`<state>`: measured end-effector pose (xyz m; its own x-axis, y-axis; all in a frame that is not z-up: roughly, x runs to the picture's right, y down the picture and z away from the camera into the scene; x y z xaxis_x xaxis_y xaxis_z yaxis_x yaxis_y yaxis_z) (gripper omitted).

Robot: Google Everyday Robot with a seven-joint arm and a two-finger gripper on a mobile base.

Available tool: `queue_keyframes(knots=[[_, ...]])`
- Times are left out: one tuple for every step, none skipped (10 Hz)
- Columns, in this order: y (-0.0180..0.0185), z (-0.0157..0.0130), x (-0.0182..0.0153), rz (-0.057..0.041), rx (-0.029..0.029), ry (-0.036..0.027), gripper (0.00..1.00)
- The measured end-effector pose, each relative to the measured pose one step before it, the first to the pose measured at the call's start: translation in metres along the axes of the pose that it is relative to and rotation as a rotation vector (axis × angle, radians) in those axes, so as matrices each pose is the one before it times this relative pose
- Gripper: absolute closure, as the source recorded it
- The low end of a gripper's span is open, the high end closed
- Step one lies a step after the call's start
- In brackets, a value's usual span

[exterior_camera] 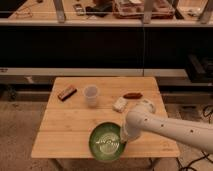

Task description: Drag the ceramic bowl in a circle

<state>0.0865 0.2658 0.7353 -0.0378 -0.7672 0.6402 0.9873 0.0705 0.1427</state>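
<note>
Sitting low in the frame's centre, near the surface's (pixel 65 127) front edge, the ceramic bowl (pixel 106 144) was pinched at its right rim by the gripper (pixel 123 136), jaws closed tight on it, apparently so dragging would steer it round.

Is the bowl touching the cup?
No: the bowl lies at the table's front edge, well clear of the cup farther back, with the pincer at its right rim.
</note>
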Motion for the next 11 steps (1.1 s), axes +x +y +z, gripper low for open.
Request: queue_keyframes(knots=[[-0.02409,-0.0002,-0.00752,-0.04357,0.0127,-0.0046,1.0],[-0.02727,0.00027,-0.00041,-0.03801,0.01633,-0.00296,1.0],[-0.01636,0.00106,0.00411,-0.01761,0.01102,-0.00246,1.0],[-0.01956,0.00253,0.00908,-0.01642,0.01419,-0.00777,1.0],[-0.01681,0.0031,0.01061,-0.01243,0.01369,-0.00959,1.0],[-0.01649,0.00579,0.01427,-0.00261,0.02005,-0.02201,1.0],[-0.00756,0.00711,0.01307,0.00535,0.01688,-0.02786,1.0],[-0.00299,0.00395,0.01317,0.01222,0.01471,-0.01336,1.0],[-0.0002,0.00496,0.01765,0.02976,0.01902,-0.02225,1.0],[0.0025,0.00131,0.01668,0.03884,0.02214,-0.01098,1.0],[0.00766,-0.00014,0.0189,0.05273,0.01935,-0.00709,1.0]])
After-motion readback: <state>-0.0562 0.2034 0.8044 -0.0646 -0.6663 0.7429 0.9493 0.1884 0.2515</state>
